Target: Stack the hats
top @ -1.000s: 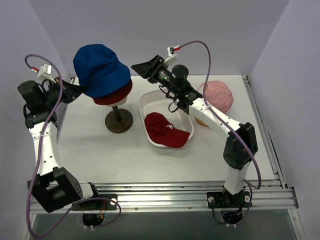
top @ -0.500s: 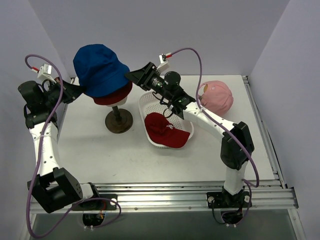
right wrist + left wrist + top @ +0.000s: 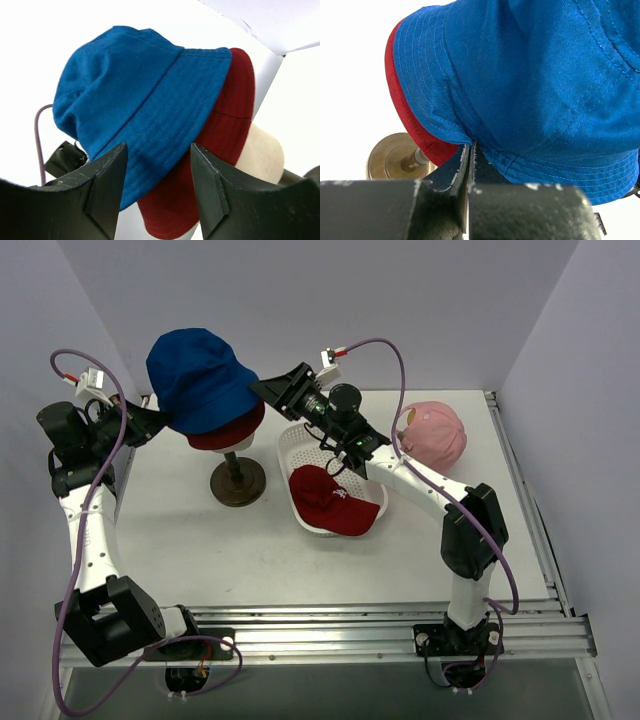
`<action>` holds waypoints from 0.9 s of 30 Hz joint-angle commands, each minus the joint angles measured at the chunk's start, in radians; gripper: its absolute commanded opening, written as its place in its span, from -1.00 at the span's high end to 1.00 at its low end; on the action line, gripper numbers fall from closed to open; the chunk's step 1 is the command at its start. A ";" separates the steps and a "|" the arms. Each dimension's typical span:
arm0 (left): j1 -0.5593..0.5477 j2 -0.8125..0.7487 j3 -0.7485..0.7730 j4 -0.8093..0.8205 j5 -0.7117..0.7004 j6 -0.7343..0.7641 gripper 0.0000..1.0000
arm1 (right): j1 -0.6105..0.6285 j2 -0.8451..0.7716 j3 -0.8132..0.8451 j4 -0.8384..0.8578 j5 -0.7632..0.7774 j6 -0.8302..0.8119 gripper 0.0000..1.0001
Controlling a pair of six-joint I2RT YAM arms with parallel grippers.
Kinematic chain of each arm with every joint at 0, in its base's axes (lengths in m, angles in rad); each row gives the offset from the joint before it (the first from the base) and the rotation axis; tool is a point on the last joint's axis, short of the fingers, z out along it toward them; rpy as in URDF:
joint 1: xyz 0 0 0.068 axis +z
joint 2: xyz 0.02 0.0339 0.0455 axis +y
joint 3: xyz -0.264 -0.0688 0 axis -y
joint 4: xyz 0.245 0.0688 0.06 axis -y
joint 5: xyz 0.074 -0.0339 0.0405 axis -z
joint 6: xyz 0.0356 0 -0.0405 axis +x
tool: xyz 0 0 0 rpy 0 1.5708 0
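Stacked on the mannequin head [image 3: 262, 145] left of the table's centre: blue bucket hat [image 3: 200, 378] pulled over dark red bucket hat [image 3: 238, 430]. At the blue brim's left edge, left gripper [image 3: 152, 420], jaws pressed together; no telling whether cloth is nipped between them. Just beside the brim's right edge, right gripper [image 3: 262, 388], jaws apart, brim framed between the fingers [image 3: 107, 172] in the wrist view, contact not clear. In the white basket [image 3: 300, 440] mid-table, red peaked cap [image 3: 332, 502], reaching the near rim. On the tabletop near the far right corner, close to the right rail and well apart from the stack, pink peaked cap [image 3: 437, 432]. Open room: bare tabletop along the near side between basket and arm bases, and left of the basket around the stand's base [image 3: 238, 483]. Tight at the stack, hemmed in by both grippers and the back wall. Against a second ago: right gripper swung left and slightly nearer, up to the brim, jaws about as wide; left gripper and all four hats unmoved.
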 commanded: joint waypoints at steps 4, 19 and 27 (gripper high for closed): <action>-0.026 0.004 -0.035 -0.078 0.005 0.027 0.95 | 0.000 0.012 0.022 0.116 -0.007 0.050 0.04; -0.044 -0.011 -0.057 -0.055 -0.001 0.010 0.95 | -0.003 0.026 0.011 0.147 0.007 0.099 0.95; -0.036 -0.009 -0.048 -0.068 -0.016 0.005 0.95 | -0.029 0.015 -0.064 0.144 0.015 0.076 1.00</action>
